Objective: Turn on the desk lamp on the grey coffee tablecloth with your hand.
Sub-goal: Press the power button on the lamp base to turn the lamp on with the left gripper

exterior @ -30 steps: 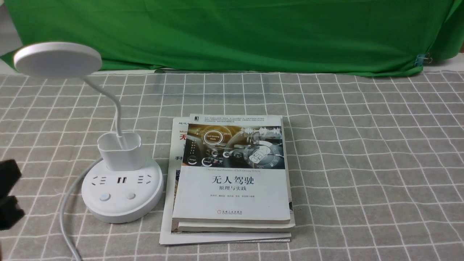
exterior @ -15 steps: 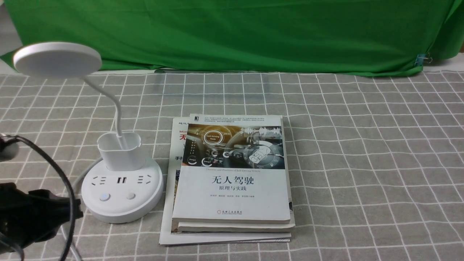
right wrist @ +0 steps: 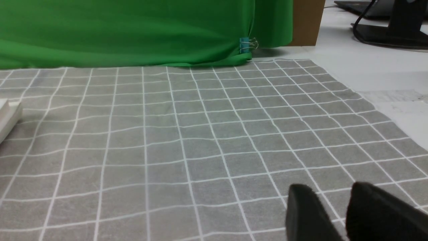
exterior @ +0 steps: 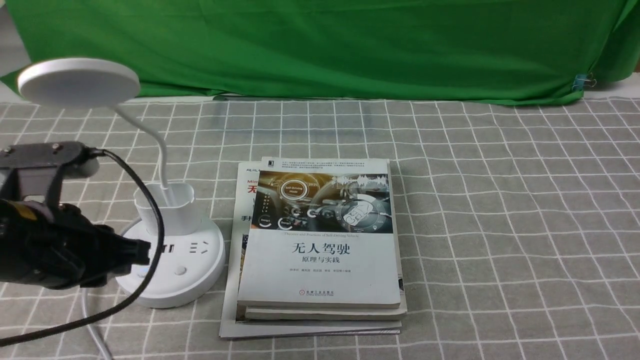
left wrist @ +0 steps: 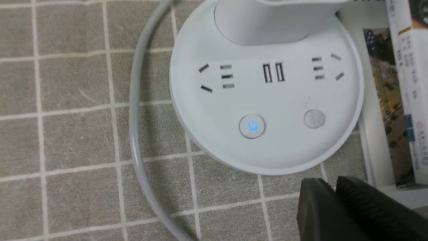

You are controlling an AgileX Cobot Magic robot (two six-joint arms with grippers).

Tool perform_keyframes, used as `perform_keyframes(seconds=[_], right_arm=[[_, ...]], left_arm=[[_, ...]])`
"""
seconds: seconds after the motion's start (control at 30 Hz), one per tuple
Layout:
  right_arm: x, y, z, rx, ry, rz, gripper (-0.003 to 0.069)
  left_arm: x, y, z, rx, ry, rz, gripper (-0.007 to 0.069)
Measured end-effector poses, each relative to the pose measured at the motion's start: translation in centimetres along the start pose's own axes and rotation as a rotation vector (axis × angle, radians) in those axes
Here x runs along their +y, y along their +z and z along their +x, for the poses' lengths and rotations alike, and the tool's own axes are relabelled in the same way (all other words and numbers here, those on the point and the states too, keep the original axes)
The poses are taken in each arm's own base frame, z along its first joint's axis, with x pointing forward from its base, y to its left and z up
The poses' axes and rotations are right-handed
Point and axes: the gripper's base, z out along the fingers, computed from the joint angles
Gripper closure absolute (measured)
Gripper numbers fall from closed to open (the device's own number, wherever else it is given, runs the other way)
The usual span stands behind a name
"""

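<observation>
Change: within 1 s the left gripper (exterior: pixel 136 252) has swung in from the left edge, and its tip now overlaps the near left of the desk lamp (exterior: pixel 192 280) base in the front view.
Meaning: this looks like the approach to a press. The wrist view shows the tip short of the base rim, with no contact yet.
Left jaws: closed, with the 2 dark fingers pressed together and holding nothing.
Right gripper (right wrist: pixel 329 204): low over bare cloth, well apart from the lamp, jaws slightly parted and empty.
Lamp position: left side of the grey coffee tablecloth (exterior: pixel 500 225), just beside the stacked books (exterior: pixel 320 250).
Lamp status: the disc head (exterior: pixel 77 82) shows no glow, so probably unlit.
Buttons: 2 small round ones. The power button (left wrist: pixel 252 126) has a blue-lit symbol, the other button (left wrist: pixel 314 118) is plain.
Materials: smooth white plastic base and cup holder (exterior: pixel 167 207), thin curved neck, soft woven cloth with a white grid, glossy book covers.
</observation>
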Motion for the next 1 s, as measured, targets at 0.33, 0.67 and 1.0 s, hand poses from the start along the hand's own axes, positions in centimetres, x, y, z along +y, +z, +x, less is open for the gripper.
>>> perform_keyframes(seconds=[0.33, 0.67, 1.0], right_arm=[[0.0, 0.0, 0.0, 0.000, 0.000, 0.000, 0.0414], [0.0, 0.0, 0.0, 0.000, 0.000, 0.000, 0.0414], [0.0, 0.0, 0.0, 0.000, 0.000, 0.000, 0.0414]], left_arm=[[-1.8, 4.3, -0.8, 0.068, 0.062, -0.057, 0.0609], [-1.5, 7.2, -1.2, 0.057, 0.080, -0.078, 0.0609], [-1.5, 7.7, -1.6, 0.033, 0.080, -0.075, 0.0608]])
